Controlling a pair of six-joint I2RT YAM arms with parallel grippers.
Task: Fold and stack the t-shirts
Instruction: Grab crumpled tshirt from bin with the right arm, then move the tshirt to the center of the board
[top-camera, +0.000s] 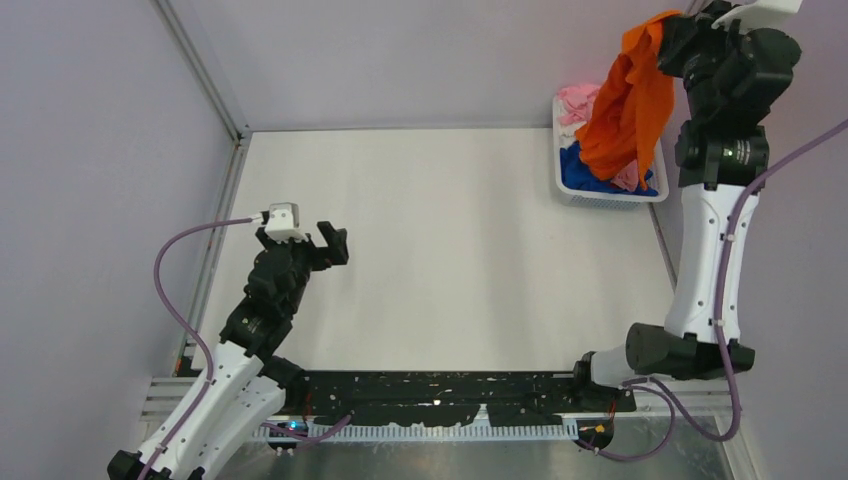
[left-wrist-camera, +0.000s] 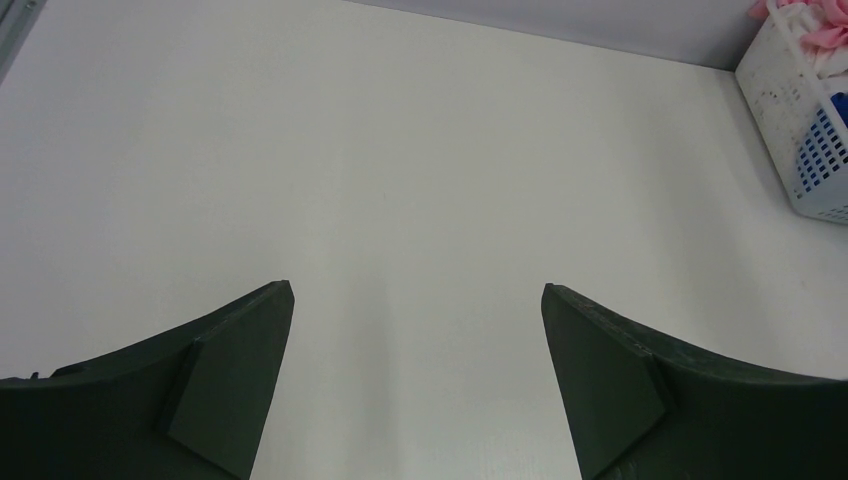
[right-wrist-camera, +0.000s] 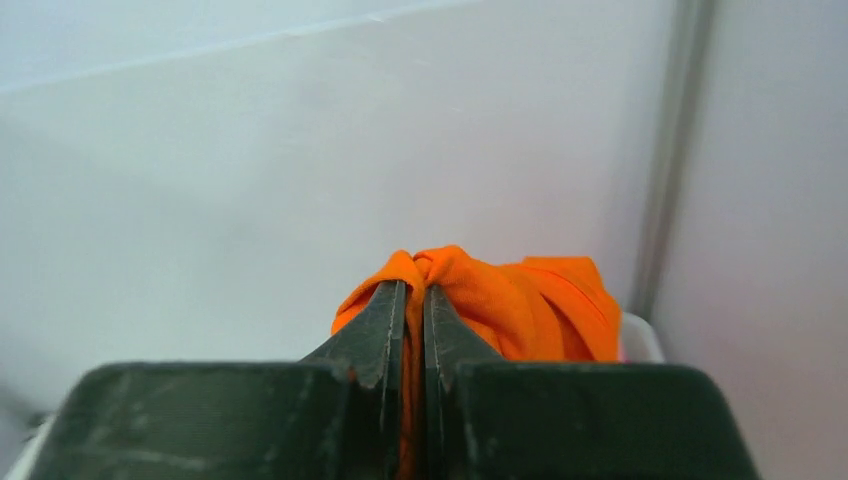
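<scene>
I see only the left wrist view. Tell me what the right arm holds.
Observer: The right gripper is shut on the orange t-shirt, held high at the far right corner.
Operator: Say where its tail hangs.
Observer: Over the basket, in front of the pink t-shirt and blue t-shirt; touching or not, I cannot tell.
Operator: Now locate my own arm.
Observer: The left gripper is open, near the table's left edge, across from the basket.
</scene>
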